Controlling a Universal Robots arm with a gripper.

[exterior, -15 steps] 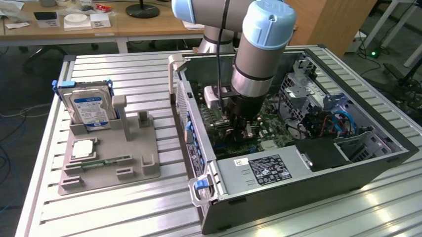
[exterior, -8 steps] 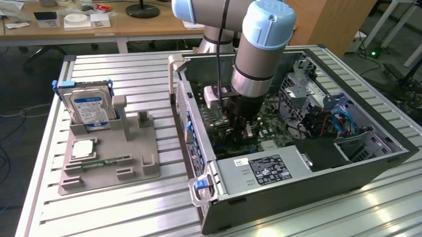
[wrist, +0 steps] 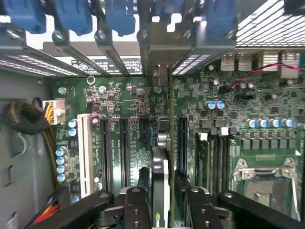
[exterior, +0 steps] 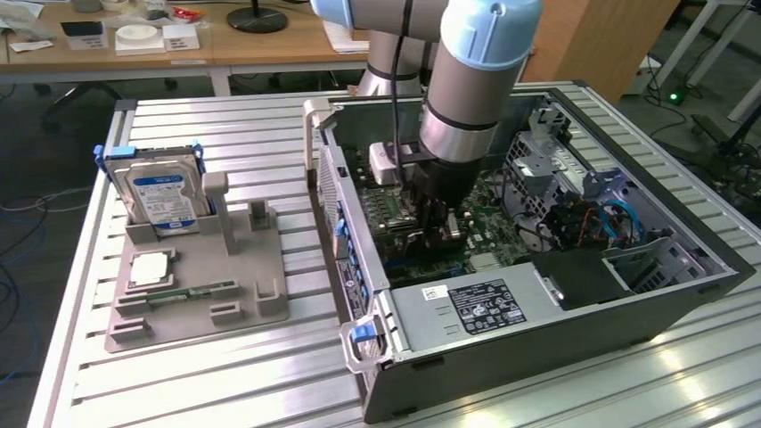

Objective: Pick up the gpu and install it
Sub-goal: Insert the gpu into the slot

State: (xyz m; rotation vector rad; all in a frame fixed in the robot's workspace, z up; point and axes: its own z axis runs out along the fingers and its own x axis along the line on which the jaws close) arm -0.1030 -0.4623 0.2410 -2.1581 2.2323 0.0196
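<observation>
Seen edge-on in the wrist view, the gpu (wrist: 160, 181) stands upright in a slot of the green motherboard (wrist: 128, 100), its bracket end toward the case's rear slot covers. My gripper (wrist: 164, 195) straddles it, with a black finger on each side, closed on the card. In the exterior view the gripper (exterior: 437, 218) reaches down into the open computer case (exterior: 666, 299), low over the motherboard.
A grey fixture tray (exterior: 196, 267) on the exterior view's left holds a hard drive (exterior: 163, 198), a processor chip (exterior: 151, 267) and a memory stick (exterior: 191, 292). Inside the case are the power supply (exterior: 476, 308), cables and drive cages. The processor socket (wrist: 264, 176) lies beside the slots.
</observation>
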